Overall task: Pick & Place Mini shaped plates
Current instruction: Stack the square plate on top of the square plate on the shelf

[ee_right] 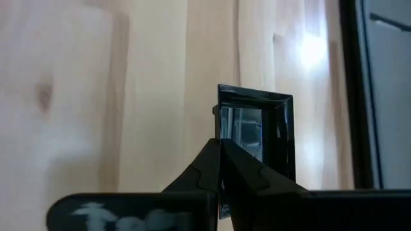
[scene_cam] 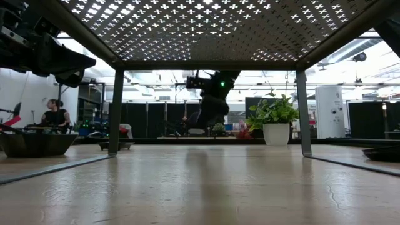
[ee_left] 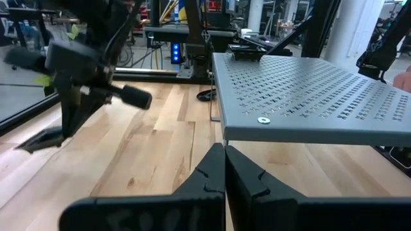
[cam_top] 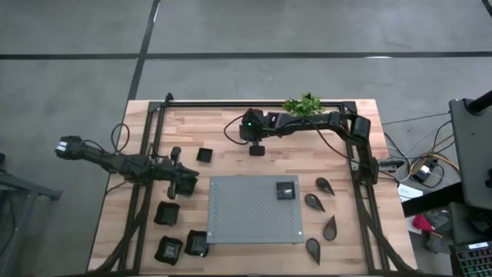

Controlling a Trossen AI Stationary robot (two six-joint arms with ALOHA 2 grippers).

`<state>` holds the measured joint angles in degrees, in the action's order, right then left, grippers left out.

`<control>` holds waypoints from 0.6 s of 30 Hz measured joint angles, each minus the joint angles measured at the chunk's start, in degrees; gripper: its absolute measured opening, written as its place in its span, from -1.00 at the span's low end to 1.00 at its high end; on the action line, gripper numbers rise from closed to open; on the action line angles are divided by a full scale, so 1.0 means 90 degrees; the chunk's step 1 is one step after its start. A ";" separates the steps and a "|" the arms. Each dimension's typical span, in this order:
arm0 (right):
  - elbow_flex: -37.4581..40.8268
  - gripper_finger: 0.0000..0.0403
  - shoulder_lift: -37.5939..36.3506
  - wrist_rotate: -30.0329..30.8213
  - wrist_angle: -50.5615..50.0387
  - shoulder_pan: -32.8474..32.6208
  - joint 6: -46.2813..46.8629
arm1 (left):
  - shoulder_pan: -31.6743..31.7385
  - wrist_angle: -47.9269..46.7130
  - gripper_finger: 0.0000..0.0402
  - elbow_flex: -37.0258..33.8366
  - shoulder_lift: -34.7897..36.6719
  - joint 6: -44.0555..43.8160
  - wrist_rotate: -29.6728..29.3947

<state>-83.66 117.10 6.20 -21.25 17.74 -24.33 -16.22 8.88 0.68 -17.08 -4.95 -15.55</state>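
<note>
My right gripper [cam_top: 256, 146] is over the far middle of the table, shut on a small black square plate [ee_right: 257, 131], pointing down. My left gripper [cam_top: 184, 183] hovers by the left edge of the raised grey perforated mat [cam_top: 254, 208], with its fingers [ee_left: 225, 173] shut and touching nothing. Another small square plate [cam_top: 286, 189] sits on the mat, and one [cam_top: 204, 155] lies on the wood near the far left of the mat. Four squarish plates [cam_top: 167, 212] rest left of the mat. Several teardrop plates [cam_top: 314, 201] lie to its right. My right gripper pinches the small square plate by one side rim [ee_right: 221, 138] between its two fingers, coming from above and pointing down. The plate sticks out beyond the fingertips, tilted up on edge. Whether its lower part touches the wood I cannot tell.
The mat stands on thin legs [scene_cam: 116, 112] above the table. A potted green plant [cam_top: 304, 105] stands at the far edge beside the right arm. Black frame rails [cam_top: 146, 154] run along the left, far and right sides. Bare wood lies between the mat and the far rail.
</note>
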 joint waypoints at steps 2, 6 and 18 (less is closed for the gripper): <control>0.0000 -0.96 -0.0107 0.0010 -0.0021 -0.0042 0.0000 | 0.0000 0.0001 -1.00 0.0000 0.0000 0.0002 0.0000; 0.0000 -0.96 -0.0385 0.0340 -0.0251 -0.0162 -0.0008 | -0.0001 0.0000 -1.00 -0.0001 0.0000 0.0002 0.0000; 0.0000 -0.96 -0.1794 0.0481 -0.1410 -0.0656 0.0571 | 0.0001 0.0000 -1.00 -0.0001 0.0000 0.0002 0.0000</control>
<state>-83.66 100.96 10.52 -33.94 11.84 -19.19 -16.21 8.88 0.67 -17.08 -4.93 -15.55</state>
